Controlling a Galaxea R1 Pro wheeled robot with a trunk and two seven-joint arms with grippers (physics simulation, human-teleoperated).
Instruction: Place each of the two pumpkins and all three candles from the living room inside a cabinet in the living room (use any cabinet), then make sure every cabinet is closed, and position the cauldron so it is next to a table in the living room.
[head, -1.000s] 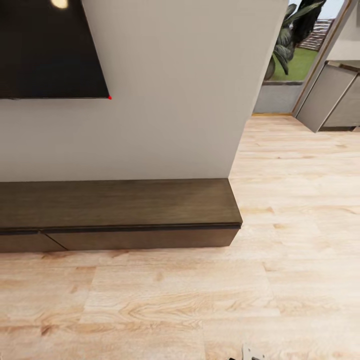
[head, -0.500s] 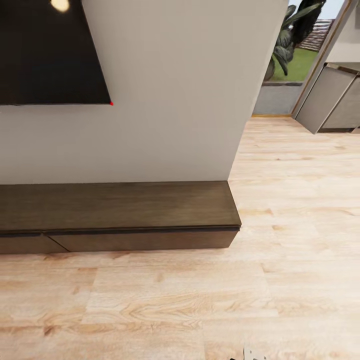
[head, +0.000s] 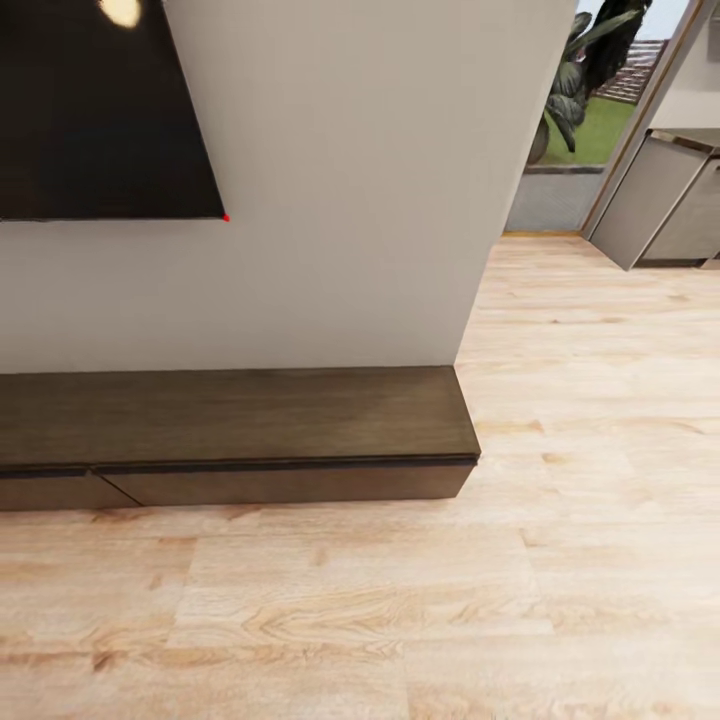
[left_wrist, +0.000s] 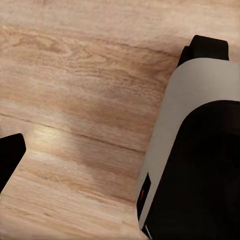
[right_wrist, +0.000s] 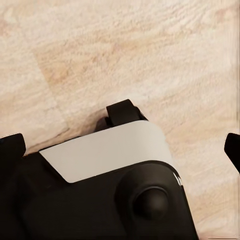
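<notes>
Pale wood-plank floor (head: 420, 620) fills the lower half of the head view and runs off to the right toward a doorway. A plain white wall (head: 350, 180) stands ahead, its right edge ending where the floor opens out. Against the foot of that wall sits the cabinet (head: 240, 415), a long, low dark-brown unit; its drawer fronts (head: 290, 483) lie flush and shut, with a seam between two of them near the left edge. Its top is bare wood. Above it, at upper left, hangs a black TV (head: 95, 110) with a small red light (head: 227, 217) at its lower right corner. Far right, grey units (head: 665, 195) stand at an angle, and beyond the doorway a green plant (head: 580, 75) shows against grass. In the left wrist view the robot's grey-and-black body (left_wrist: 200, 150) looms over the planks, with a dark fingertip (left_wrist: 10, 155) of the left hand at the edge; how far that hand is open cannot be told. In the right wrist view, two dark fingertips (right_wrist: 11, 145) of the right hand sit wide apart at opposite edges, open and holding nothing, above the robot's base (right_wrist: 110, 175).
</notes>
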